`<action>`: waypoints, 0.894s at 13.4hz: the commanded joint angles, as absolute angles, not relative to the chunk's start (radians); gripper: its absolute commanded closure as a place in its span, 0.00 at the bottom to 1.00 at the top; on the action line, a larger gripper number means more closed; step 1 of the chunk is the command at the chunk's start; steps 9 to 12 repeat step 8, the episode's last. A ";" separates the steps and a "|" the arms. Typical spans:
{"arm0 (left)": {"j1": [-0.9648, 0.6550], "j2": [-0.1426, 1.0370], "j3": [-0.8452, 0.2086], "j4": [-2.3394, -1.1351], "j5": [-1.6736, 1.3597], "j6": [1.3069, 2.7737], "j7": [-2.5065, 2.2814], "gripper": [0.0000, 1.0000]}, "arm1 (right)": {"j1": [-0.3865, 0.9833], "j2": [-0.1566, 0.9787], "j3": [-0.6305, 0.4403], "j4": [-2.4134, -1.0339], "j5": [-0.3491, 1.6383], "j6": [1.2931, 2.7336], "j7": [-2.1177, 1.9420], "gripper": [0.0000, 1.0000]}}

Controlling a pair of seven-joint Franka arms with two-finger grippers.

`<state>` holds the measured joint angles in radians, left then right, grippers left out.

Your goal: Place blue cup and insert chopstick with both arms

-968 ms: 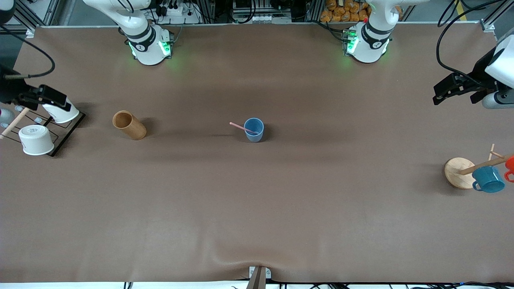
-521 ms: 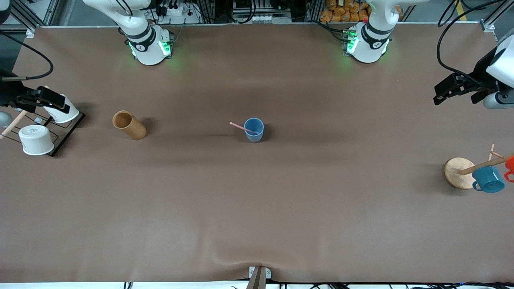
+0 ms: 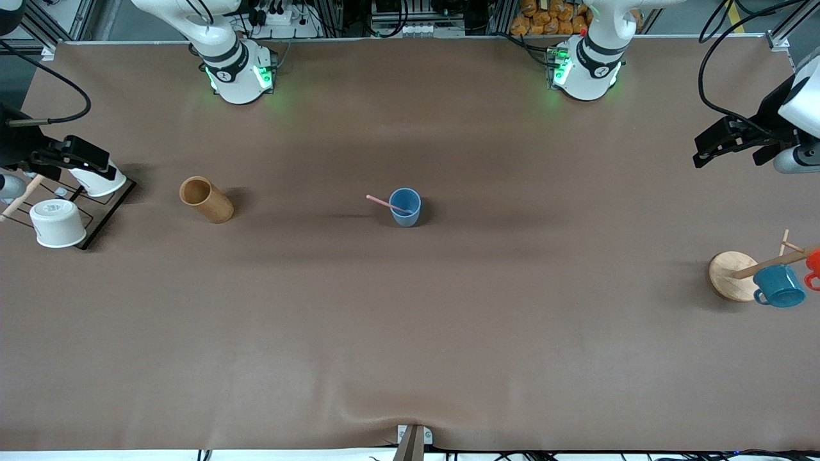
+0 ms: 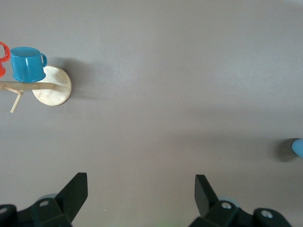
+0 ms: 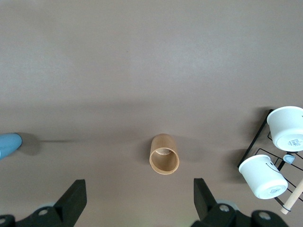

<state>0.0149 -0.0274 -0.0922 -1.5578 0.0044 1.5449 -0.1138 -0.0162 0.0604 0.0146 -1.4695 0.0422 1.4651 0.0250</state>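
The blue cup stands upright at the middle of the table. The pink chopstick leans in it, its free end pointing toward the right arm's end. My left gripper is open and empty, up in the air over the left arm's end of the table; its wrist view shows wide-apart fingers and the cup's edge. My right gripper is open and empty, over the white cup rack at the right arm's end; its wrist view shows its fingers and the cup.
A brown wooden cylinder lies between the cup and a black wire rack holding white cups. A wooden mug tree with a teal mug and a red one stands at the left arm's end.
The right gripper has wavered slightly over the white cup rack. The blue cup, the chopstick and the left gripper have not visibly moved.
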 commanded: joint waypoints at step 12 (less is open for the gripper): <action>0.020 -0.043 -0.089 -1.546 0.000 1.546 -0.098 0.00 | -0.003 0.052 0.003 -1.463 0.028 1.471 0.020 0.00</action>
